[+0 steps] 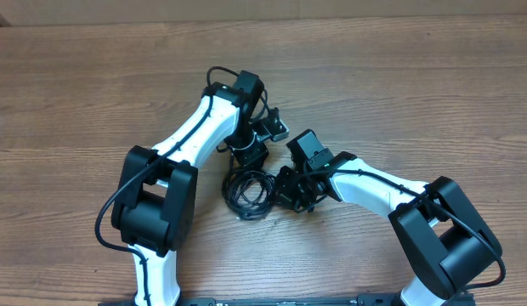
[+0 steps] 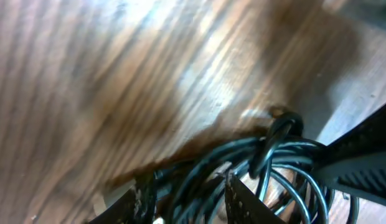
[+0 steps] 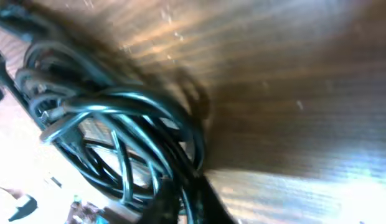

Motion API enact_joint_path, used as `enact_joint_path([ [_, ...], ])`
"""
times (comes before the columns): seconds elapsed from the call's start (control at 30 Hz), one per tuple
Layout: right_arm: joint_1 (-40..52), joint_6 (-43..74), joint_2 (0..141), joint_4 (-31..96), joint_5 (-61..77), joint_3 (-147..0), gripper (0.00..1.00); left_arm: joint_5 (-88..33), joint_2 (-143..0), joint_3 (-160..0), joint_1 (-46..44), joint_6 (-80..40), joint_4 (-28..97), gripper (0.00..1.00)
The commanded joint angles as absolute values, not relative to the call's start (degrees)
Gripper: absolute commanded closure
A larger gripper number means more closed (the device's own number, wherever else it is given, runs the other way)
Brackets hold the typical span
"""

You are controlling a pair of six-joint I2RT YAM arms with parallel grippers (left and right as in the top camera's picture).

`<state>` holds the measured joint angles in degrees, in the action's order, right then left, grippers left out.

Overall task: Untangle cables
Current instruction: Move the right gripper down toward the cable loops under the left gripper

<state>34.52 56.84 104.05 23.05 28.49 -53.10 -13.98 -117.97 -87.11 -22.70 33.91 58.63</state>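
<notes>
The cables (image 1: 250,193) lie as a bunch of thin black loops on the wooden table, between the two arms. My left gripper (image 1: 247,158) is at the top edge of the bunch. In the left wrist view its fingers (image 2: 190,194) are partly closed, with several strands of the cables (image 2: 286,155) packed between them. My right gripper (image 1: 285,190) is at the right edge of the bunch. In the right wrist view its fingers (image 3: 187,200) are close together on a strand, and the loops of the cables (image 3: 112,124) spread up and to the left.
The wooden table (image 1: 416,85) stretches out on all sides. The two arms meet closely at the middle, with the left arm's wrist (image 1: 238,93) just above the right arm's wrist (image 1: 310,149).
</notes>
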Motion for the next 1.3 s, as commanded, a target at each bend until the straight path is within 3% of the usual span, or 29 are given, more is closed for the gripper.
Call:
enact_joint_path([
  [0.0, 32.12, 52.97, 104.66, 19.97, 24.73, -52.25, 0.96, -15.59, -116.90, -87.26, -20.18, 30.68, 58.28, 0.64],
  [0.17, 26.85, 41.80, 104.66, 15.90, 34.26, -52.62, 0.96, -25.28, -116.90, -87.26, -18.33, 33.63, 58.72, 0.60],
  [0.3, 24.62, 39.94, 104.66, 16.16, 35.66, -52.60, 0.96, -24.73, -116.90, -87.26, -18.57, 33.89, 58.43, 0.57],
  [0.33, 24.62, 39.88, 104.66, 16.40, 35.68, -52.60, 0.90, -24.75, -116.90, -87.26, -18.70, 33.87, 58.43, 0.57],
  [0.37, 24.67, 39.94, 104.66, 16.69, 35.73, -52.60, 0.72, -24.80, -116.90, -87.26, -18.81, 33.87, 58.39, 0.57],
  [0.47, 25.45, 39.99, 104.66, 17.26, 35.73, -52.60, 0.39, -25.12, -116.90, -87.26, -19.07, 33.36, 57.65, 0.60],
  [0.57, 26.17, 40.36, 104.66, 17.45, 35.59, -52.60, 0.28, -25.10, -116.90, -87.26, -19.09, 31.31, 55.61, 0.62],
  [0.63, 26.48, 41.30, 104.66, 17.82, 34.89, -52.58, 0.27, -25.08, -116.90, -87.26, -19.09, 30.59, 54.65, 0.62],
  [0.7, 26.74, 43.44, 104.66, 18.90, 32.80, -52.56, 0.36, -24.91, -116.90, -87.26, -19.09, 30.61, 54.06, 0.62],
  [0.87, 26.79, 45.19, 104.66, 20.18, 29.02, -52.51, 0.75, -24.91, -116.90, -87.24, -19.11, 30.63, 52.97, 0.63],
  [1.0, 26.94, 45.17, 104.66, 19.22, 27.86, -52.51, 0.93, -24.08, -116.90, -87.00, -19.16, 30.63, 51.75, 0.62],
  [1.27, 26.96, 45.12, 104.66, 18.26, 27.83, -52.51, 0.96, -22.48, -116.90, -86.61, -19.22, 30.81, 51.66, 0.59],
])
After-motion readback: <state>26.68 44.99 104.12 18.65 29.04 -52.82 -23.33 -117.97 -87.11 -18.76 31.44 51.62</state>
